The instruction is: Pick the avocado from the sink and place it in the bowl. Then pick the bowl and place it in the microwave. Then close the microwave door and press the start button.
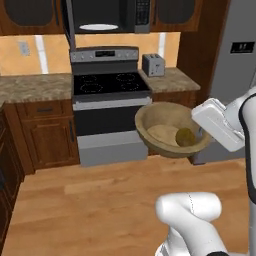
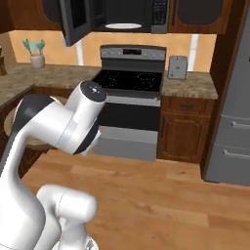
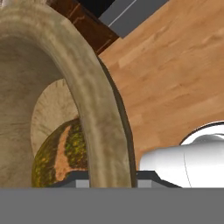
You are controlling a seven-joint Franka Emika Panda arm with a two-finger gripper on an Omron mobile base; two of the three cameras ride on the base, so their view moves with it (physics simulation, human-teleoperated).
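Observation:
The tan wooden bowl [image 1: 162, 131] hangs in mid-air over the floor in front of the stove, tilted a little. My gripper [image 3: 110, 177] is shut on its thick rim [image 3: 94, 100], one finger inside and one outside. The brownish-olive avocado [image 1: 185, 136] lies inside the bowl against the near wall, close to the inner finger [image 3: 77, 180]. In the right base view my arm hides most of the bowl [image 2: 7, 128]. The black microwave [image 1: 107, 12] hangs above the stove with its door [image 2: 75, 19] swung open to the left and the white turntable plate [image 1: 98, 27] showing. The sink is out of view.
A black stove [image 1: 110, 85] stands straight ahead under the microwave. A toaster [image 1: 153, 65] sits on the granite counter [image 1: 172, 79] to its right. A grey fridge [image 2: 234, 122] fills the right side. Wooden cabinets [image 1: 47, 130] line the left, and wood floor [image 1: 100, 195] lies open below.

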